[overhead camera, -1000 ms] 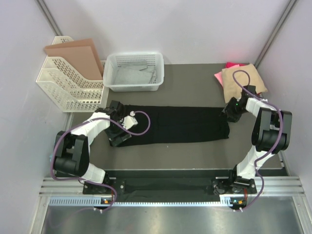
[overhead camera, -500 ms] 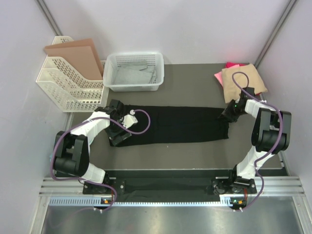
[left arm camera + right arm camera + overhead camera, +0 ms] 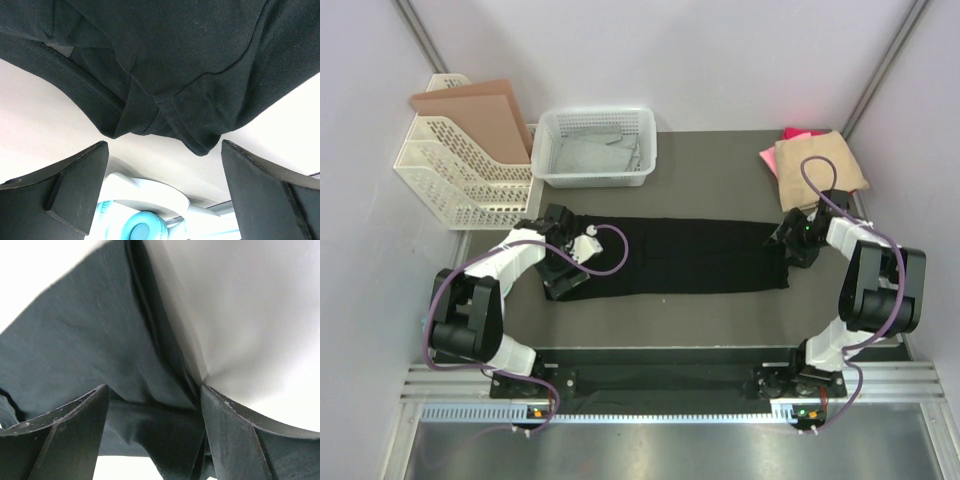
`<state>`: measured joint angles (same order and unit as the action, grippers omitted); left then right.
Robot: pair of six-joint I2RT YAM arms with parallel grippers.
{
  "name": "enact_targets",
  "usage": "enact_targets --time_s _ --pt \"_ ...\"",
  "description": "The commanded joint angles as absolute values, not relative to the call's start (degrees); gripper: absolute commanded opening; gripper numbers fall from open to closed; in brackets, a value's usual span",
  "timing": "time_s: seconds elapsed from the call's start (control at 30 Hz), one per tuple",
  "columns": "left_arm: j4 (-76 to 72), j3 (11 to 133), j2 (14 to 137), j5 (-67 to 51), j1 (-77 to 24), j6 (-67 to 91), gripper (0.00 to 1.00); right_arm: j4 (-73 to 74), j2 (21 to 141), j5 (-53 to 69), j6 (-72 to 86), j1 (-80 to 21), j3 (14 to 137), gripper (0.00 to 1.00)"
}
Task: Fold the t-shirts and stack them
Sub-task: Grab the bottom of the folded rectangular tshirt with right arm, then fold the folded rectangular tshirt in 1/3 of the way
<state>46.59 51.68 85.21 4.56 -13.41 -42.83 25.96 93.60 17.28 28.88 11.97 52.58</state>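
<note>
Left claw [image 3: 164, 146] of mine stands wide open at the left end of the black shirt [image 3: 690, 255], with a seamed corner of the cloth lying just ahead of my spread fingers. Right claw [image 3: 154, 388] is at the shirt's right end, fingers apart as well; I see dark cloth lying between them, not pinched. The black shirt lies flat in a long band across the table [image 3: 720, 180]. The tan shirt [image 3: 820, 160] sits folded at the far right corner, on top of the pink shirt [image 3: 792, 133].
</note>
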Motion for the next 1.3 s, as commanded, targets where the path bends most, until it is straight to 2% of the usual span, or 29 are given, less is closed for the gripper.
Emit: enact_targets --time_s 0.0,0.1,0.2,0.23,0.27,0.3,0.33,0.4,0.43,0.53,0.7,0.97,1.13,1.27 --pt "46.05 52.29 83.85 3.78 -13.1 -43.33 0.99 29.89 95.89 12.83 26.37 12.66 47.37 0.74" --pt "45.79 51.95 83.41 3.87 -13.1 -43.59 0.99 29.36 96.94 12.83 26.37 12.66 47.2 0.73" --pt "45.62 51.51 82.79 3.96 -13.1 -43.86 0.99 29.44 97.9 12.57 26.1 12.83 47.72 0.65" --pt "45.53 51.42 82.79 3.87 -13.1 -43.86 0.99 29.1 98.08 12.92 26.19 12.83 47.64 0.6" --pt "45.35 51.24 82.71 3.87 -13.1 -43.77 0.99 28.92 98.09 13.35 26.19 12.75 47.29 0.48" --pt "45.18 50.89 82.62 3.87 -13.1 -43.86 0.99 28.92 98.26 13.36 26.37 12.83 47.29 0.43" --pt "45.09 50.71 82.62 4.04 -13.1 -43.86 0.99 28.65 98.26 13.36 26.37 12.75 47.02 0.32" --pt "44.65 50.45 82.71 4.04 -13.1 -43.77 0.99 28.91 98.18 12.92 26.28 12.75 46.93 0.21" --pt "44.65 50.36 82.79 4.04 -13.1 -43.77 0.99 28.92 98.0 12.48 26.28 12.74 46.67 0.1" --pt "44.65 50.62 82.97 3.87 -13.1 -43.51 0.99 29.35 96.95 12.04 26.46 12.74 46.58 0.0" --pt "45.35 51.5 83.41 2.99 -13.1 -42.81 0.99 29.53 91.25 10.73 27.33 12.66 45.26 0.0" --pt "45.7 51.59 82.53 3.25 -13.1 -42.98 0.99 37.34 83.42 3.7 28.65 8.19 52.46 0.0" --pt "46.05 51.42 82.0 2.9 -13.1 -42.89 0.99 43.15 83.58 -3.41 30.58 1.86 60.62 0.0" --pt "46.32 51.07 80.69 2.99 -13.1 -43.33 0.99 45.09 86.82 -4.39 32.86 -3.58 65.91 0.0"
